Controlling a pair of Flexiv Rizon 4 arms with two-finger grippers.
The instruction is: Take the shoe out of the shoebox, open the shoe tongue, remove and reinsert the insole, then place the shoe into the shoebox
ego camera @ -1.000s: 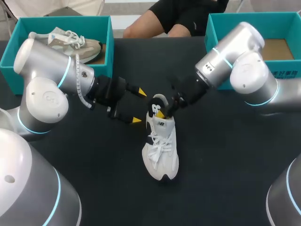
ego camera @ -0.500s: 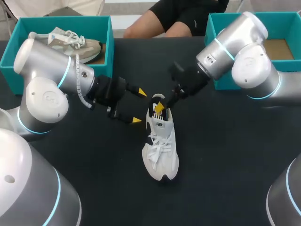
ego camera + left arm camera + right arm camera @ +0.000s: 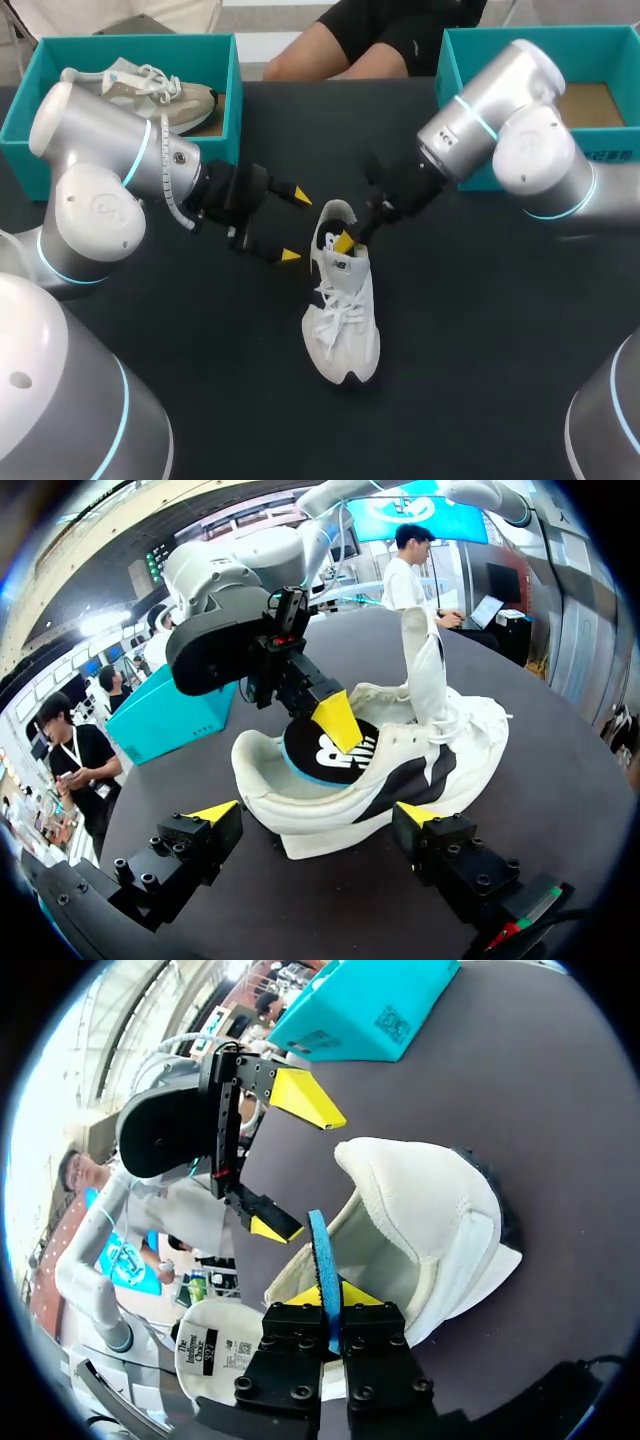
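A white shoe [image 3: 345, 320] lies on the black table, toe towards me, its tongue standing up [image 3: 425, 665]. My right gripper [image 3: 345, 241] reaches into the heel opening and is shut on the edge of the insole [image 3: 320, 1250], which is black on top with a blue rim [image 3: 320, 755] and stands partly lifted inside the shoe. In the right wrist view the blue rim runs straight between the right gripper [image 3: 330, 1305] pads. My left gripper [image 3: 296, 226] stands open just left of the heel; in its own view the left gripper [image 3: 316, 812] straddles the shoe's side without touching.
A teal shoebox [image 3: 30, 100] at the back left holds a second, beige shoe [image 3: 150, 90]. Another teal shoebox [image 3: 455, 60] stands at the back right, behind my right arm.
My right gripper rose a little, then dipped back into the heel and closed on the insole. The left arm and the shoe stayed put.
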